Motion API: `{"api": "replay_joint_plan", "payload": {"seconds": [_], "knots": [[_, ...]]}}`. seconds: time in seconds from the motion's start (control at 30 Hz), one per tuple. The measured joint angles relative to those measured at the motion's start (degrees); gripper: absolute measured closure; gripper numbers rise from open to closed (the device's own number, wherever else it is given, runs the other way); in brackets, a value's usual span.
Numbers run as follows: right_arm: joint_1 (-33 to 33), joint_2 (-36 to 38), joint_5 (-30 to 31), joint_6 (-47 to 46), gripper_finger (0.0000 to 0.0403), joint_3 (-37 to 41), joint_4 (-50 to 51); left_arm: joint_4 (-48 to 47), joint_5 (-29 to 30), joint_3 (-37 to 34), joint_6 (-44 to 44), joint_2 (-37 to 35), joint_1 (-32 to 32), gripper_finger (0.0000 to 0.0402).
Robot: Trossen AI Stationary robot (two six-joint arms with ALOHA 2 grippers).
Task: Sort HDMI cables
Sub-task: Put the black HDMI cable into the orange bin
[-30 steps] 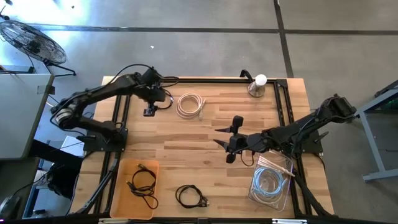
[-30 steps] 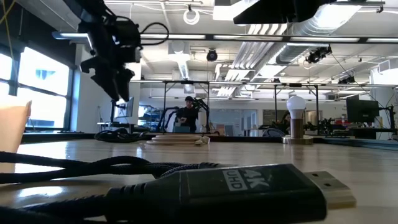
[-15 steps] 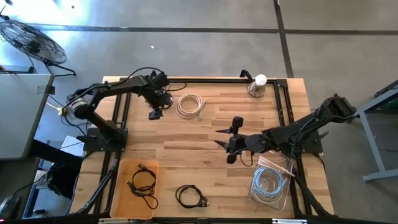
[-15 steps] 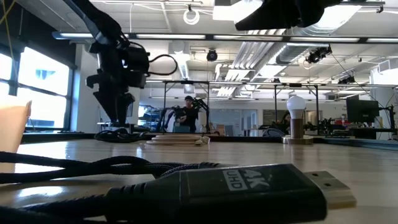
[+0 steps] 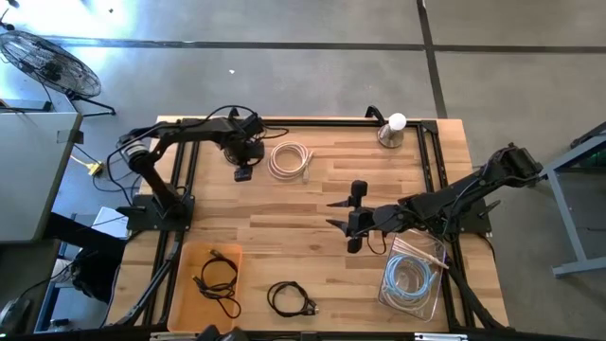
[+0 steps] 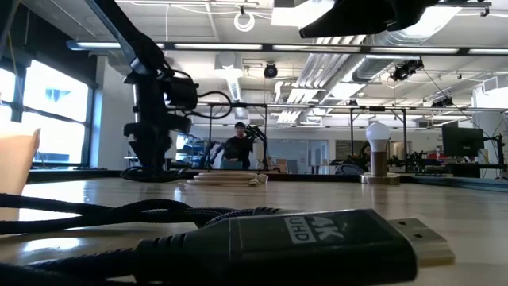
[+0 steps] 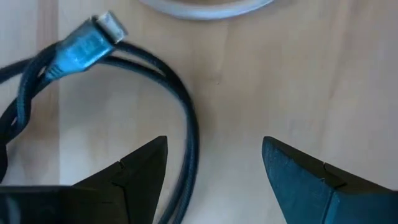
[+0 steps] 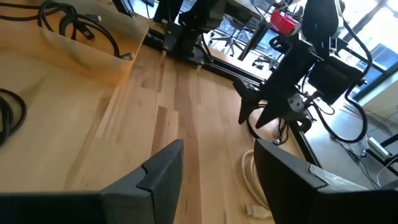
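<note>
My left gripper (image 5: 244,170) is open and points down at the table's far left, low over a black HDMI cable (image 7: 189,124) with a blue-tinted plug (image 7: 84,46). One loop of it runs between the fingers, close to one fingertip, and I see no touch. A white coil (image 5: 289,161) lies just to the right. My right gripper (image 5: 352,220) is open and hovers over mid-table. More cables show: a black one (image 5: 218,277) in the orange tray, a pale bluish one (image 5: 409,277) in the clear tray, and a black coil (image 5: 292,299) at the near edge.
The orange tray (image 5: 186,254) sits at the near left and the clear tray (image 5: 437,254) at the near right. A light bulb on a stand (image 5: 393,128) is at the far edge. Black rails frame the table. Bare wood lies between the two arms.
My left gripper has moved down toward the table and a little toward the white coil, staying open, while its arm has swung toward the far edge. It now stands low over the black cable. The right arm and the cables have kept still.
</note>
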State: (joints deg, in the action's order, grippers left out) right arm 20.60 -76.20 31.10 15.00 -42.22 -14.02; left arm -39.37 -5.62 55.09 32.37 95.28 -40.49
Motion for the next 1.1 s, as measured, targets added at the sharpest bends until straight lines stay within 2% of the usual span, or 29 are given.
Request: {"api": "replay_joint_plan", "payload": {"seconds": [0.27, 0.37, 0.53, 0.77, 1.0, 1.1], "knots": [[0.0, 0.0, 0.0, 0.0, 0.0215, 0.0, 1.5, 0.4, 3.2, 0.3, 0.1, 3.0, 0.6, 0.0145], [0.0, 0.0, 0.0, 0.0, 0.0215, 0.0, 1.4, 0.4, 3.0, 0.3, 0.3, 3.1, 0.5, 0.0156], [0.0, 0.0, 0.0, 0.0, 0.0215, 0.0, 1.5, 0.7, 3.2, 0.3, 0.3, 3.1, 0.4, 0.0224], [0.0, 0.0, 0.0, -1.7, 0.0215, 0.0, 1.8, 0.5, 3.5, 0.3, 0.3, 3.2, 0.4, 0.0380], [0.0, 0.0, 0.0, -3.0, 0.0215, 0.0, 2.2, -1.3, 1.7, 1.1, 0.6, 3.3, 0.4, 0.0391], [0.0, 0.0, 0.0, -3.5, 0.0215, 0.0, 2.3, -2.9, -1.1, 1.6, 0.4, 3.5, 0.3, 0.0394]]}}
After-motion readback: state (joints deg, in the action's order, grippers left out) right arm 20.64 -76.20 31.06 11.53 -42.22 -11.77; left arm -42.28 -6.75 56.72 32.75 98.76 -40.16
